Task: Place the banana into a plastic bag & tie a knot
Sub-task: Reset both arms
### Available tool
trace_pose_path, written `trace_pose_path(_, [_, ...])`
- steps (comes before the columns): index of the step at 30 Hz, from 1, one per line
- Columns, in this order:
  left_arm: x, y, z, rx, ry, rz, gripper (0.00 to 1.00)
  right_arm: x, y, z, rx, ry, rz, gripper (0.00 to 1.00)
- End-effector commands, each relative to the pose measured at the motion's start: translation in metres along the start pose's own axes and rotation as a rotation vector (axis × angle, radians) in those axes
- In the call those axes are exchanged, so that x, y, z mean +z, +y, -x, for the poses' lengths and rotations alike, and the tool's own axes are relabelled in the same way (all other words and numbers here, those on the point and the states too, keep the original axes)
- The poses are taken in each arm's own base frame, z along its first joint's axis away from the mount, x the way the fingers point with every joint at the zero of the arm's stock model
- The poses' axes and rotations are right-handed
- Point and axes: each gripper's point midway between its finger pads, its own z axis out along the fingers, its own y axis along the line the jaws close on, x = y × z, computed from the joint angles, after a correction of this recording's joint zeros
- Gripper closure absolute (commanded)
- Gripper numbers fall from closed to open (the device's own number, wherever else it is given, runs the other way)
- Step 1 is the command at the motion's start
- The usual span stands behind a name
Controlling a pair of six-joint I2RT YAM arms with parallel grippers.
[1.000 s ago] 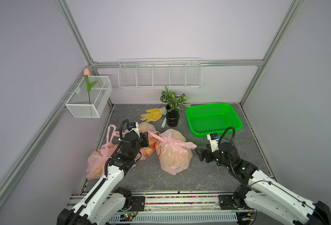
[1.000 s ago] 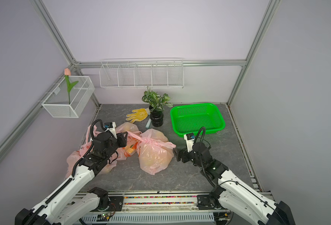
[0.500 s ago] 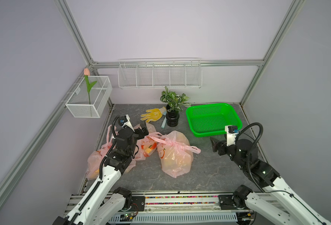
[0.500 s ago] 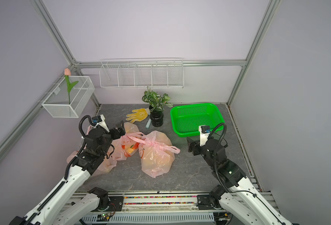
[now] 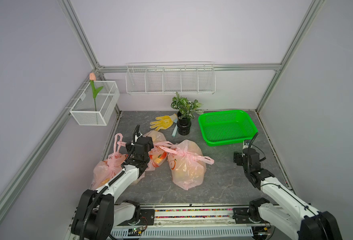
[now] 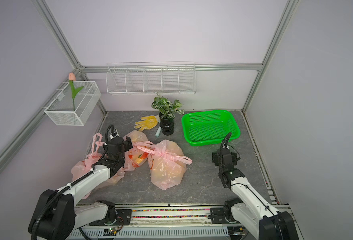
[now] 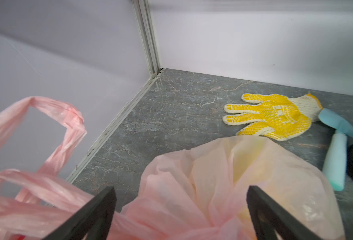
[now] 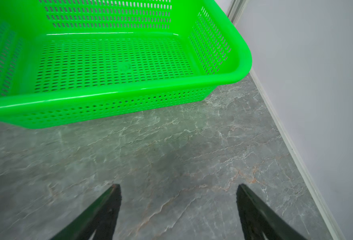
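Note:
A pink plastic bag (image 5: 187, 168) (image 6: 165, 168) lies mid-table, its handles tied in a knot (image 5: 184, 154). A yellowish mass shows dimly through it; the banana itself is hidden. My left gripper (image 5: 149, 143) (image 7: 179, 199) is open above a second pink bag (image 5: 157, 154) (image 7: 233, 176), whose plastic lies under the spread fingers (image 7: 100, 207) without being held. My right gripper (image 5: 238, 158) (image 8: 178, 197) is open over bare table, right of the knotted bag and just in front of the green basket (image 8: 130, 97).
A third pink bag (image 5: 105, 170) lies by the left wall, its handles (image 7: 63, 128) standing up. At the back are a yellow glove (image 5: 163, 122) (image 7: 275, 116), a teal tool (image 7: 335, 158), a potted plant (image 5: 184, 122) and the green basket (image 5: 252, 126). Wire racks hang on the walls.
The left gripper let go of the knotted bag's handle and both grippers drew away, the left back and leftward, the right toward the basket. The bag has settled on the table.

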Motion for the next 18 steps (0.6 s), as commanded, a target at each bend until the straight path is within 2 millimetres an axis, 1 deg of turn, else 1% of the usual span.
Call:
trace_pose_path(1, [0.013, -0.003, 0.005, 0.055, -0.082, -0.040, 0.00, 0.017, 0.001, 0.032, 0.000, -0.166, -0.013, 0.11])
trace_pose_path(5, [0.028, -0.002, -0.012, 0.083, -0.068, -0.083, 0.00, 0.041, 0.013, 0.032, -0.046, -0.217, 0.015, 0.11])
trace_pose_path(6, [0.030, -0.002, -0.018, 0.080, -0.068, -0.104, 0.00, 0.044, 0.017, 0.037, -0.064, -0.229, 0.022, 0.11])
trace_pose_path(8, [0.032, -0.007, -0.021, 0.095, -0.085, -0.143, 0.00, 0.047, 0.026, 0.043, -0.091, -0.273, 0.070, 0.11])
trace_pose_path(9, [0.034, -0.010, -0.023, 0.102, -0.082, -0.167, 0.00, 0.049, 0.023, 0.045, -0.091, -0.301, 0.079, 0.11])
trace_pose_path(10, [0.035, -0.012, -0.027, 0.107, -0.086, -0.183, 0.00, 0.052, 0.023, 0.044, -0.091, -0.313, 0.107, 0.11])
trace_pose_path(11, [0.037, -0.010, -0.026, 0.100, -0.104, -0.177, 0.00, 0.055, 0.027, 0.040, -0.093, -0.319, 0.150, 0.11])
trace_pose_path(12, [0.037, -0.005, -0.028, 0.080, -0.097, -0.171, 0.00, 0.057, 0.025, 0.041, -0.078, -0.345, 0.144, 0.11])
trace_pose_path(13, [0.038, -0.003, -0.033, 0.061, -0.093, -0.190, 0.00, 0.059, 0.016, 0.038, -0.036, -0.339, 0.128, 0.11])
trace_pose_path(14, [0.039, -0.002, -0.037, 0.051, -0.106, -0.203, 0.00, 0.061, 0.012, 0.033, -0.005, -0.324, 0.156, 0.11])
trace_pose_path(15, [0.044, -0.002, -0.039, 0.044, -0.120, -0.195, 0.00, 0.065, 0.012, 0.028, 0.017, -0.320, 0.186, 0.11])
trace_pose_path(16, [0.047, -0.002, -0.039, 0.042, -0.136, -0.199, 0.00, 0.072, 0.011, 0.027, 0.026, -0.333, 0.179, 0.11])
trace_pose_path(17, [0.048, -0.001, -0.040, 0.039, -0.125, -0.204, 0.00, 0.074, 0.010, 0.032, 0.029, -0.346, 0.174, 0.11])
trace_pose_path(18, [0.049, -0.001, -0.040, 0.044, -0.096, -0.202, 0.00, 0.078, 0.009, 0.029, 0.031, -0.288, 0.168, 0.11])
